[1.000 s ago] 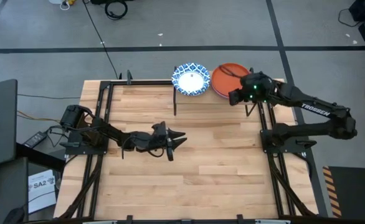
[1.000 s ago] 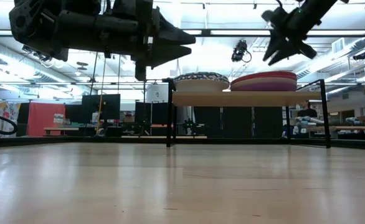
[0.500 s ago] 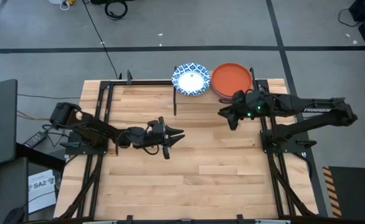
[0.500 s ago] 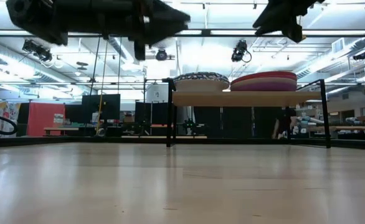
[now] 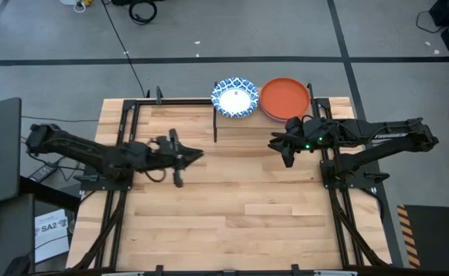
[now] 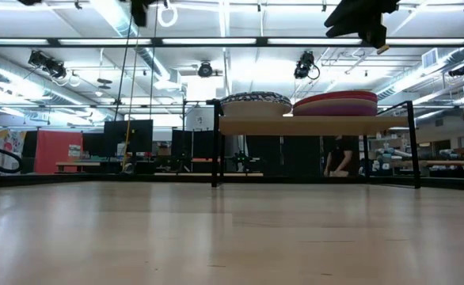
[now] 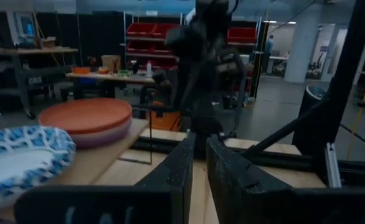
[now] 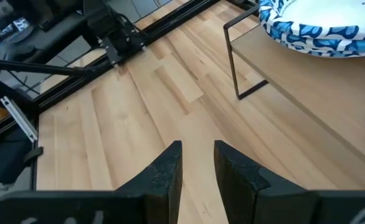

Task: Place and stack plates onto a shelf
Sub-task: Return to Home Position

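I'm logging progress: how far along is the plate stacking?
Done: two stacks sit on the shelf, topped by a blue-rimmed white plate and an orange plate. In hand: nothing; the left gripper and right gripper hover empty. Left: no plates on the table; probably just parking.

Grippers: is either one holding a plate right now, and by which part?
Nothing is held. The left gripper and the right gripper are both empty, fingers slightly apart.
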